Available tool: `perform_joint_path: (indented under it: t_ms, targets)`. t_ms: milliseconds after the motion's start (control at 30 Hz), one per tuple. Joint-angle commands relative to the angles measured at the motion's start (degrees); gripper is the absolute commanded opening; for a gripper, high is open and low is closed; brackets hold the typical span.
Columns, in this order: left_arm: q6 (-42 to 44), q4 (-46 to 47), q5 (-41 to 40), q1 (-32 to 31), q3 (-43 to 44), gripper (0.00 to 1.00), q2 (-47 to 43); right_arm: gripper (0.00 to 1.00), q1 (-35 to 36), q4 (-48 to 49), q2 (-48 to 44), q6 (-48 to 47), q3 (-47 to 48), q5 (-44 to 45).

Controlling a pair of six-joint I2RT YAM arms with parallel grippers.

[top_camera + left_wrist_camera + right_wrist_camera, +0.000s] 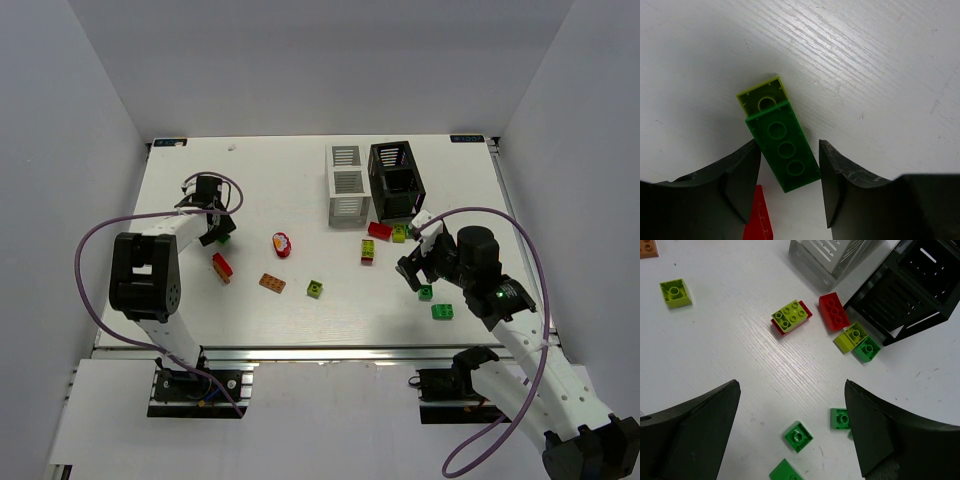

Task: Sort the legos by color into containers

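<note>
My left gripper (789, 145) is low over the table at the far left (218, 232). Its jaws stand close on either side of the near end of a dark green lego (782, 150), which lies askew between them and joins a yellow-green lego (762, 95). I see no firm grip. A red lego (760, 217) lies just in front of the left gripper. My right gripper (791, 385) hangs wide open and empty above small green legos (798, 436) (840, 418). The white container (346, 185) and the black container (396, 180) stand side by side at the back.
A red lego (834, 311), a yellow-green and green pair (851, 336) and a yellow-green-on-red stack (790, 316) lie before the black container (910, 295). Mid-table are an orange lego (272, 283), a yellow-green one (315, 289) and a red-and-yellow piece (283, 244).
</note>
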Motion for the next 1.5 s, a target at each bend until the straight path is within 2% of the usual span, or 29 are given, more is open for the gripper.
perform_joint_path:
  t_ms: [0,200,333,467,500,567,600,633,667,700,733,767,833,867,933,1000,1100,1133,1167,1467]
  targets:
    - [0.21,0.37,0.61,0.1,1.77,0.59,-0.58,0.89,0.43,1.69,-0.45,-0.64,1.07,0.53]
    - [0.3,0.46,1.14,0.1,1.68,0.59,-1.19,0.89,0.52,1.69,-0.27,-0.64,0.98,0.79]
    - [0.57,0.55,2.37,0.01,1.68,0.48,-1.63,0.89,0.61,1.78,-0.27,-0.73,0.98,0.7]
    - [1.62,0.64,4.38,0.1,1.68,0.4,-2.33,0.89,0.79,1.69,0.08,-0.81,0.98,0.88]
    - [2.06,0.81,5.7,0.01,1.68,0.3,-2.86,0.89,0.87,1.78,-0.01,-0.81,0.98,0.88]
    - [4.16,5.09,14.9,0.01,-0.85,0.13,-7.84,0.89,1.13,1.78,0.69,-0.73,0.89,-0.78]
    - [5.13,11.82,25.38,0.01,-3.83,0.06,-13.96,0.89,1.92,1.34,1.57,-0.03,1.15,-3.05]
    - [5.22,15.54,33.4,-0.16,-6.64,0.02,-16.81,0.89,2.62,1.16,2.62,0.5,1.76,-6.64]
    - [4.09,20.98,38.01,-1.65,-8.06,0.0,-20.06,0.9,2.72,1.33,3.67,1.9,2.29,-10.25]
    - [3.65,25.12,42.75,-3.23,-9.99,0.0,-21.48,0.89,2.81,1.86,4.47,2.78,3.17,-12.81]
    - [2.77,31.34,51.24,-4.9,-11.23,0.0,-22.8,0.9,2.81,2.47,6.56,4.01,4.31,-16.92]
    - [2.15,34.36,55.15,-7.78,-12.2,0.0,-23.51,0.9,2.81,1.78,8.5,4.37,6.32,-20.62]
    - [3.02,43.04,64.9,-12.71,-15.09,0.0,-25.7,0.89,2.63,1.16,15.34,6.82,13.95,-35.52]
    - [3.03,46.14,66.86,-15.26,-17.11,0.0,-27.28,0.89,2.63,3.34,17.29,10.66,17.55,-41.25]
    - [1.98,49.93,68.98,-16.42,-17.91,0.0,-28.08,0.89,2.63,4.92,18.8,12.61,18.55,-46.99]
    - [0.49,57.83,71.27,-17.65,-20.9,0.0,-28.79,0.89,2.63,7.13,20.03,14.82,20.83,-52.01]
    - [-2.5,66.97,75.13,-21.07,-24.23,0.0,-28.88,0.9,2.54,16.76,20.38,22.44,21.28,-53.96]
    - [-3.03,67.0,75.75,-21.87,-24.25,0.0,-28.62,0.89,2.54,16.81,20.38,22.48,20.67,-53.97]
    - [-3.3,68.48,76.28,-22.48,-24.42,0.0,-28.61,0.9,2.54,22.11,20.3,27.26,19.88,-54.23]
    - [-1.28,67.08,76.81,-25.74,-24.69,0.01,-29.05,0.89,2.63,30.87,17.84,30.48,13.02,-54.76]
